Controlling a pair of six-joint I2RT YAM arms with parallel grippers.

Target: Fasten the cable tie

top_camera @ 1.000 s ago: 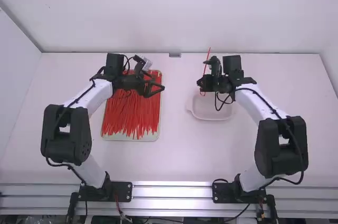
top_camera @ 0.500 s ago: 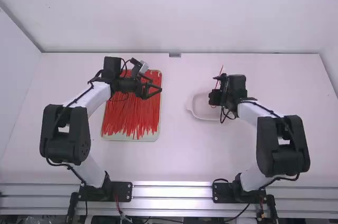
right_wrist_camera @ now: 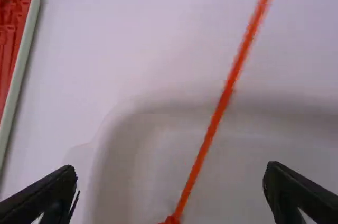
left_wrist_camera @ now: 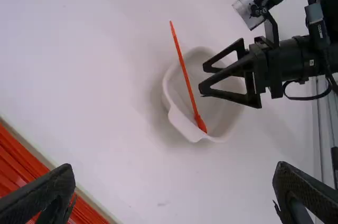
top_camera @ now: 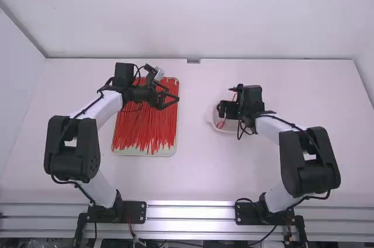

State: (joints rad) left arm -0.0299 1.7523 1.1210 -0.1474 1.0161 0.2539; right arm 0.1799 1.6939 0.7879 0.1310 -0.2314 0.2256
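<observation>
Orange-red and closed into a small loop at its lower end, the cable tie (left_wrist_camera: pixel 186 76) is seen with its head inside the white dish (left_wrist_camera: pixel 179 123) and its tail past the rim, just ahead of the right pincer (left_wrist_camera: pixel 202 80), spread wide and empty. The left pincer (top_camera: pixel 176 95) is likewise open, nothing gripped.

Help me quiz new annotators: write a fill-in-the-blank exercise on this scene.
1. The lone cable tie rests one end in the ____ dish.
2. The right gripper over it is ____.
3. The tray beneath the left gripper holds ____ ties than the dish.
Missing words: white, open, more.
</observation>
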